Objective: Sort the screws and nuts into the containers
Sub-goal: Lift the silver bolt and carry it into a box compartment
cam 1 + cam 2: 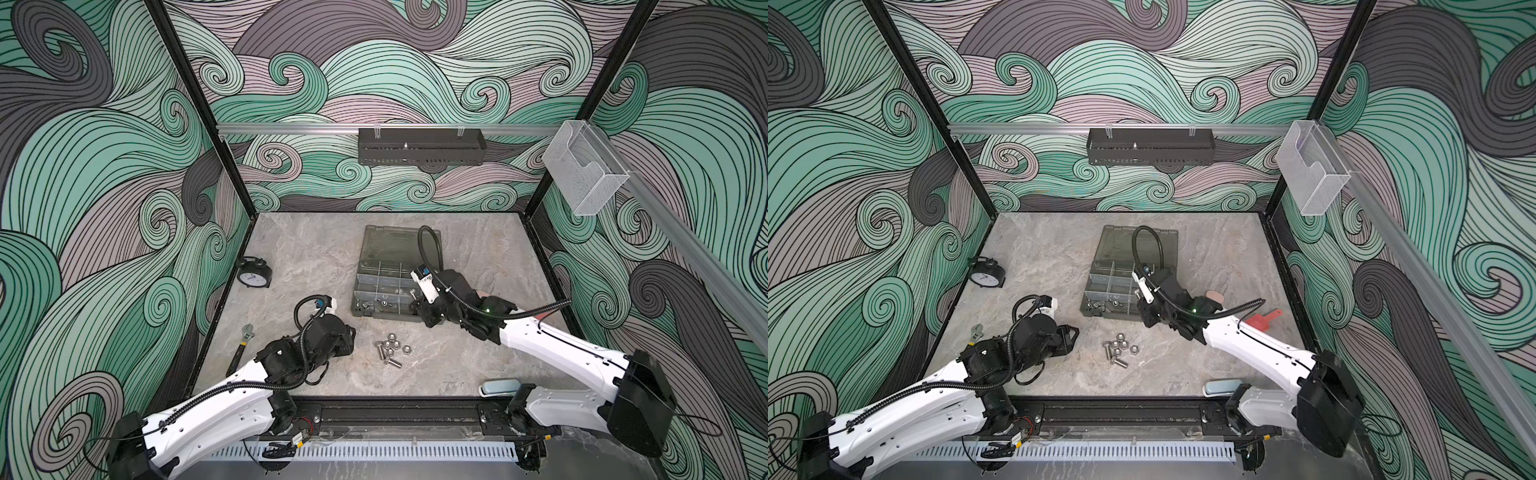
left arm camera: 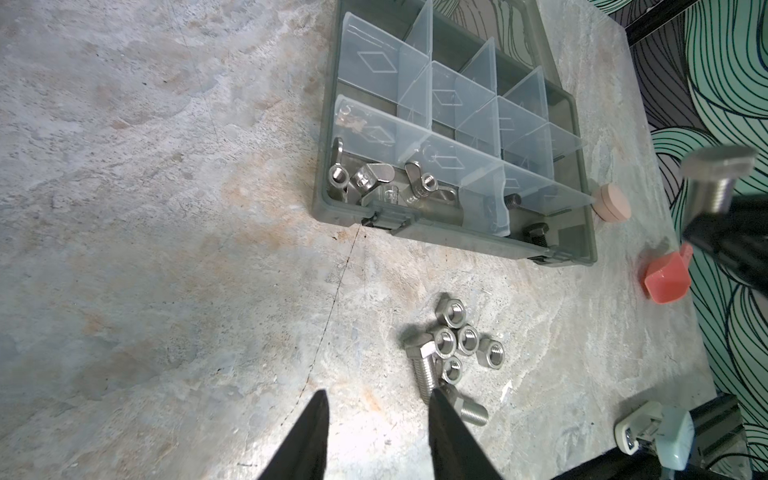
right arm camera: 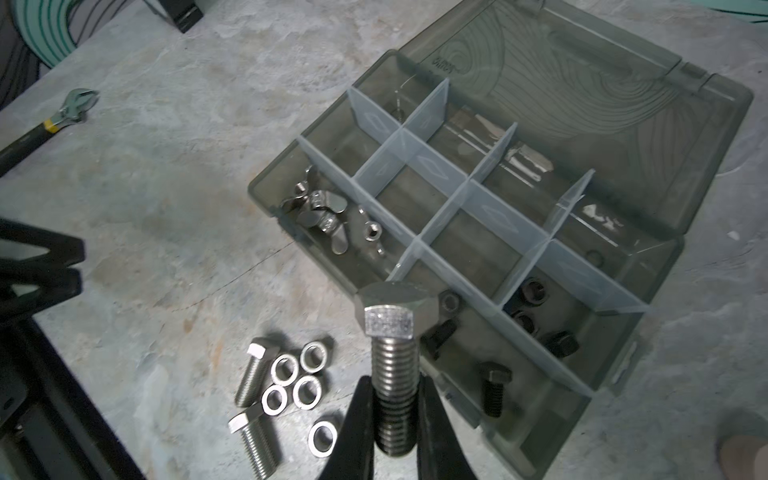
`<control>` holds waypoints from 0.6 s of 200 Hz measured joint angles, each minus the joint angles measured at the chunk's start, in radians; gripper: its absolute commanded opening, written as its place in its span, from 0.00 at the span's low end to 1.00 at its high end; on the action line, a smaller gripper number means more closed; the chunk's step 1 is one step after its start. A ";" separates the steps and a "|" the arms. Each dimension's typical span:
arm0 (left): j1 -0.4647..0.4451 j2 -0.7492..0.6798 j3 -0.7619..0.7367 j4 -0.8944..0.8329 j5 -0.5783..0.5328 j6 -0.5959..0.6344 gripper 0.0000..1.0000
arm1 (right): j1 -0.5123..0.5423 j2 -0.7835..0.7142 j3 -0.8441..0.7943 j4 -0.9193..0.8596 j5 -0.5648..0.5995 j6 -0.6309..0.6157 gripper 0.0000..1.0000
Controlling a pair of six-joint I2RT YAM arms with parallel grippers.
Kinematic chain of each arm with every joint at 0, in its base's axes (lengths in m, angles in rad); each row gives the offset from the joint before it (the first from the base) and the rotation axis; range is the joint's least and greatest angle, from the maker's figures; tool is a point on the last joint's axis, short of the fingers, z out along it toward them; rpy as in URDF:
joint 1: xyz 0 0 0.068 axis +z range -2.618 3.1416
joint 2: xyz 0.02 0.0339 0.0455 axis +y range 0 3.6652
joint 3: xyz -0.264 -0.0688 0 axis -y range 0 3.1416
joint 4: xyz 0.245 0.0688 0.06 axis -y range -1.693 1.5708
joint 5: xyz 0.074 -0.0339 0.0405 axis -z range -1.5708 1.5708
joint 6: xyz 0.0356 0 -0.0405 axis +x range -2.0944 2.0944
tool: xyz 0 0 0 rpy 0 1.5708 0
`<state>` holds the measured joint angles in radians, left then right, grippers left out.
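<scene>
Jaws on your right gripper [image 3: 394,388] pinched a silver screw [image 3: 392,332] at the case's [image 1: 390,245] near corner. Your left gripper [image 2: 376,395] sat low, jaws apart, empty, beside loose nuts [image 2: 467,338] and screws [image 2: 426,368].

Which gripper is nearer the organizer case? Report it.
Right. The right gripper, shut on a silver hex bolt, hangs at the near edge of the organizer case; the left gripper, open, sits apart from it, by the loose nuts.
</scene>
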<state>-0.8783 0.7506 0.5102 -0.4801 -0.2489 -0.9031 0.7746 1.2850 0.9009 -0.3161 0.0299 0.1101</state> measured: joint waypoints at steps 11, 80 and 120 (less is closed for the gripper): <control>0.000 0.000 0.000 0.002 0.002 0.000 0.42 | -0.039 0.047 0.032 -0.002 -0.012 -0.028 0.15; 0.000 0.000 0.000 0.003 0.010 -0.002 0.42 | -0.169 0.318 0.158 -0.023 -0.065 -0.145 0.15; 0.000 0.000 -0.010 0.014 0.024 -0.011 0.42 | -0.175 0.395 0.214 -0.026 -0.080 -0.162 0.17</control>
<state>-0.8783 0.7502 0.5007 -0.4660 -0.2245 -0.9138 0.5999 1.6802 1.1145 -0.3416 -0.0502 -0.0521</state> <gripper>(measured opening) 0.424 0.167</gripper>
